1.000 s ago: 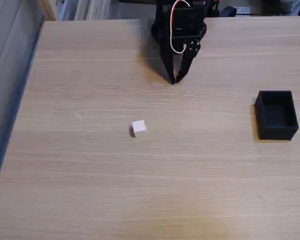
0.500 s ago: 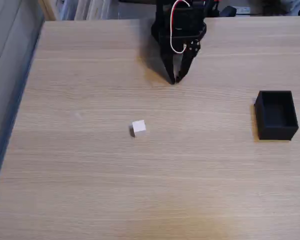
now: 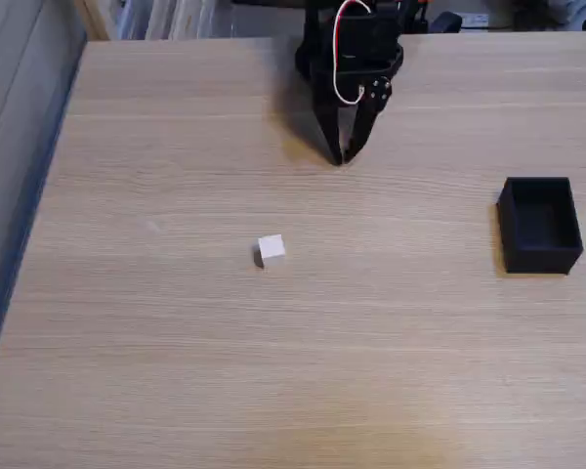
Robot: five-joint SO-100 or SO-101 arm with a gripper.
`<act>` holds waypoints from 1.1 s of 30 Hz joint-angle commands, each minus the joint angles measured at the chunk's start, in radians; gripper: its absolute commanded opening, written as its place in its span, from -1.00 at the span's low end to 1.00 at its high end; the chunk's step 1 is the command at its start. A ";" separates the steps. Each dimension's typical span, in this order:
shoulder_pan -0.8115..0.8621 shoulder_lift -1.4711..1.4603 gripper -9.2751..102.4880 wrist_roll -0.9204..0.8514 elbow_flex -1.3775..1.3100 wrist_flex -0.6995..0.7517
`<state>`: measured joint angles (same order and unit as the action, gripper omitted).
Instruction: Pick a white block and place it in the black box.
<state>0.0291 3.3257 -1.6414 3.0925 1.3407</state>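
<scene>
A tiny white block (image 3: pixel 271 248) lies alone on the wooden table, a little left of centre in the fixed view. The black box (image 3: pixel 540 224) stands open-topped near the right edge, with nothing visible inside. My black gripper (image 3: pixel 342 157), with white and red wires on its body, hangs at the back of the table, fingertips pointing down and meeting at the tips. It is shut and holds nothing. It is well behind and to the right of the block, and far left of the box.
The light wooden table (image 3: pixel 273 371) spans the view. Its left edge (image 3: pixel 34 210) runs diagonally beside a grey floor strip. Cluttered items (image 3: pixel 469 18) sit beyond the table's back edge behind the arm.
</scene>
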 commanded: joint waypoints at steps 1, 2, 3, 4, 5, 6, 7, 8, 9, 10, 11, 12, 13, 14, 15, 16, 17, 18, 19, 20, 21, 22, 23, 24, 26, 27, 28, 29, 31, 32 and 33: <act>0.009 0.006 -0.83 -0.038 -0.011 0.006; 0.009 0.006 -0.83 -0.043 -0.020 0.011; 0.009 0.006 -0.83 -0.038 -0.032 0.015; 0.009 0.006 -0.83 -0.034 -0.046 0.021; 0.009 0.006 -0.83 -0.028 -0.061 0.031; 0.014 0.005 -0.83 -0.021 -0.080 0.037; 0.021 -0.002 -0.81 -0.021 -0.100 0.043; 0.032 -0.014 -0.80 -0.031 -0.120 0.043; 0.041 -0.034 -0.78 -0.038 -0.141 0.041; 0.049 -0.058 -0.77 -0.040 -0.163 0.034; 0.057 -0.086 -0.75 -0.040 -0.187 0.026; 0.067 -0.115 -0.71 -0.041 -0.210 0.018; 0.075 -0.149 -0.69 -0.041 -0.235 0.011; 0.081 -0.186 -0.67 -0.043 -0.259 0.002; 0.089 -0.225 -0.65 -0.043 -0.285 -0.006; 0.100 -0.267 -0.62 -0.044 -0.313 -0.014; 0.115 -0.310 -0.59 -0.052 -0.339 -0.020; 0.130 -0.354 -0.57 -0.067 -0.365 -0.025; 0.147 -0.400 -0.56 -0.087 -0.391 -0.025; 0.169 -0.442 -0.54 -0.110 -0.413 -0.028; 0.189 -0.483 -0.52 -0.133 -0.430 -0.037; 0.213 -0.518 -0.50 -0.155 -0.443 -0.051; 0.236 -0.552 -0.48 -0.178 -0.454 -0.067; 0.259 -0.581 -0.47 -0.201 -0.460 -0.089; 0.311 -0.630 -0.42 -0.245 -0.465 -0.146; 0.333 -0.653 -0.40 -0.278 -0.465 -0.173; 0.359 -0.678 -0.38 -0.318 -0.468 -0.195; 0.377 -0.706 -0.35 -0.347 -0.474 -0.216; 0.405 -0.776 -0.33 -0.377 -0.502 -0.259; 0.411 -0.819 -0.33 -0.382 -0.523 -0.276; 0.414 -0.865 -0.33 -0.376 -0.546 -0.291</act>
<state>0.4264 2.5525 -1.9972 2.6185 1.0922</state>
